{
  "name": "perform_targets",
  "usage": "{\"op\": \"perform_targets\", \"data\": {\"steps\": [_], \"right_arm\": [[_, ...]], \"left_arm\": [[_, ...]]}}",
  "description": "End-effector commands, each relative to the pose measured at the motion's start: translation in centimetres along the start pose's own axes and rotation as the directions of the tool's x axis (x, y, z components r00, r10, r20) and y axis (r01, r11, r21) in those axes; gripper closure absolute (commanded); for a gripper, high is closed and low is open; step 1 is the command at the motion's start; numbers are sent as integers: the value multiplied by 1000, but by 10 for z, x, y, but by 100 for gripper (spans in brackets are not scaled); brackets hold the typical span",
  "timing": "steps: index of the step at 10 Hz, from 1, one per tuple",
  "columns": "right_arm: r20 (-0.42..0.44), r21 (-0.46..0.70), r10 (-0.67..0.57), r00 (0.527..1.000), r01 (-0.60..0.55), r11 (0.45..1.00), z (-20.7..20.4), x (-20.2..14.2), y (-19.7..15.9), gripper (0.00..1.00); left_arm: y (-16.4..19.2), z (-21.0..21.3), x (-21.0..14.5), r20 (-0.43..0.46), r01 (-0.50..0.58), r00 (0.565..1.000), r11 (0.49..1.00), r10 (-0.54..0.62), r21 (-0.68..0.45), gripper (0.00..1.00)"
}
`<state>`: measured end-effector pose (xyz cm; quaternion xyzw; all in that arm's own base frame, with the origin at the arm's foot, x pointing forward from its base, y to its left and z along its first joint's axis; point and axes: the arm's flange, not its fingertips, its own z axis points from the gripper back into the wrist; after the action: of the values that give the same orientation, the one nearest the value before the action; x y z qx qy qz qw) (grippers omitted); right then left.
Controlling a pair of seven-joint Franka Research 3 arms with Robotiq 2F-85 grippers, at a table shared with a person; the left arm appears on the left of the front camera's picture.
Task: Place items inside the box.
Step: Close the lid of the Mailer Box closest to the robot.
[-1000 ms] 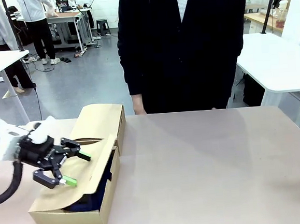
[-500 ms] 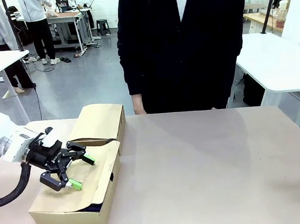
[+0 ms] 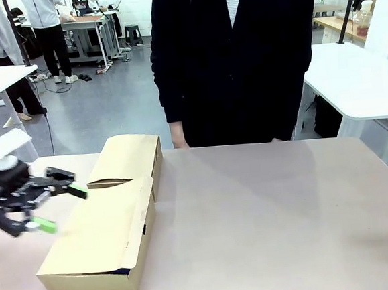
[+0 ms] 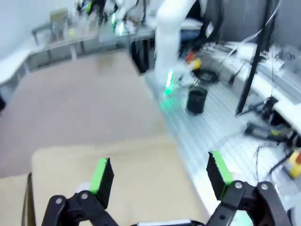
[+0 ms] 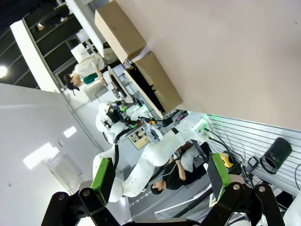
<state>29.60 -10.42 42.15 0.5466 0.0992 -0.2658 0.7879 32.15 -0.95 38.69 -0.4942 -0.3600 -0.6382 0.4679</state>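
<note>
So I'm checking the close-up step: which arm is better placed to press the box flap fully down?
Left, probably. Its open hand hovers right beside the box, whose flap lies almost shut. The right hand is open too, but far across the table.

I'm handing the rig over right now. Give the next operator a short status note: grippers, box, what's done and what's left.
Left gripper: open, empty, off the near-left side of the box.
Right gripper: open, empty, raised clear of the table.
Box: cardboard, on the table's left; the flap lies down over the opening, a second, closed box sits behind it. A dark gap shows at the near right corner; contents cannot be made out.
Done: box looks closed.
Left: check the flap sits flat.
</note>
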Motion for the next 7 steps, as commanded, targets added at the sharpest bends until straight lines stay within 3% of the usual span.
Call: {"op": "perform_targets", "data": {"steps": [1, 2, 4, 5, 6, 7], "right_arm": [[-4, 15, 22, 1000, -22, 1000, 2, -1, -1, 0], [-4, 15, 22, 1000, -22, 1000, 2, -1, -1, 0], [-4, 15, 22, 1000, -22, 1000, 2, -1, -1, 0], [-4, 15, 22, 1000, -22, 1000, 2, -1, -1, 0], [-4, 15, 22, 1000, -22, 1000, 2, -1, -1, 0], [-4, 15, 22, 1000, -22, 1000, 2, -1, -1, 0]], "left_arm": [[-17, 25, 12, 177, -204, 962, 978, 207, -35, 0], [-11, 41, 14, 336, -513, 799, 857, 499, -52, 0], [1, 69, -5, 450, -773, 546, 632, 706, -53, 0], [0, 79, -14, 456, -850, 427, 518, 781, -92, 0], [-5, 91, -18, 518, -885, 375, 463, 769, -48, 0], [-7, 106, -19, 575, -895, 317, 438, 754, -81, 0]]}}
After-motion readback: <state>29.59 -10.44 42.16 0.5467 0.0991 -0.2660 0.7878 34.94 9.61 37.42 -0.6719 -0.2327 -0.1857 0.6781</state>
